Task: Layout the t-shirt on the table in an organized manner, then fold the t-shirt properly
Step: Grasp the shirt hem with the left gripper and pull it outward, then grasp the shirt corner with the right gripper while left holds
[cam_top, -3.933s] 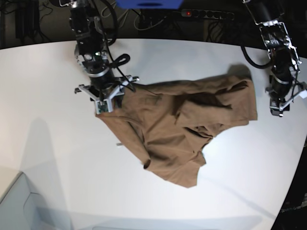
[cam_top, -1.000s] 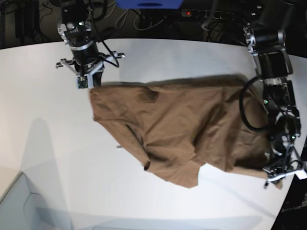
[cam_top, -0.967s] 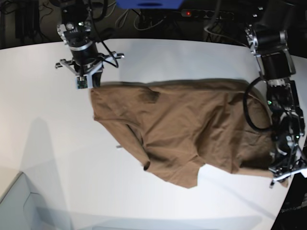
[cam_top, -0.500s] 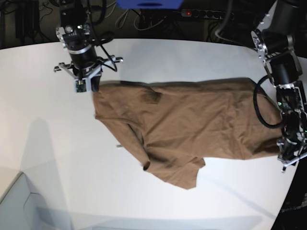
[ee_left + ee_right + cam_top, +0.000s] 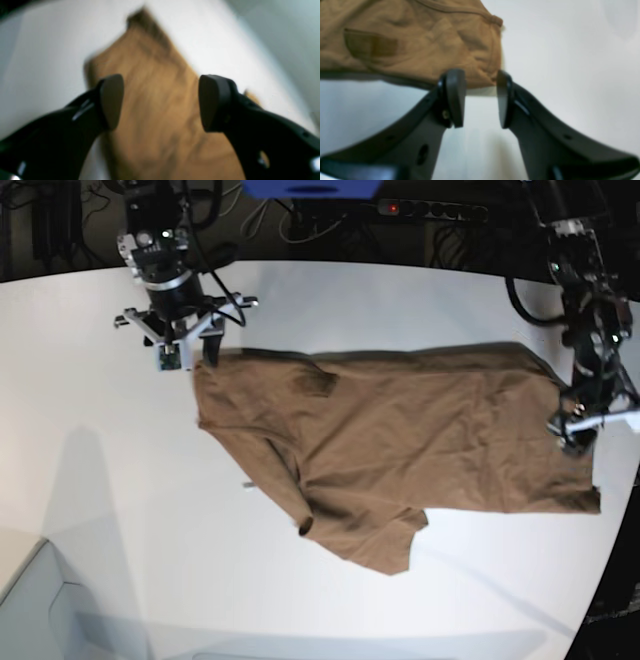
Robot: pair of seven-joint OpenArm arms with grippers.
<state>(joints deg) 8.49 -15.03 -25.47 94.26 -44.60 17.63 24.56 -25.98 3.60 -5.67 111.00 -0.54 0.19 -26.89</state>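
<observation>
Smooth white table [image 5: 100, 480], apparently creased t-shirt [image 5: 400, 440]

The right gripper [image 5: 480, 98] stands parted at the t-shirt [image 5: 415, 47] edge, over the table [image 5: 570, 75]

The tan-brown t-shirt [image 5: 400, 445] lies spread across the middle of the white table [image 5: 100, 480], its long side running from nine to three o'clock. Most of it is flat with light wrinkles; a folded, bunched flap sticks out toward six o'clock.
</observation>
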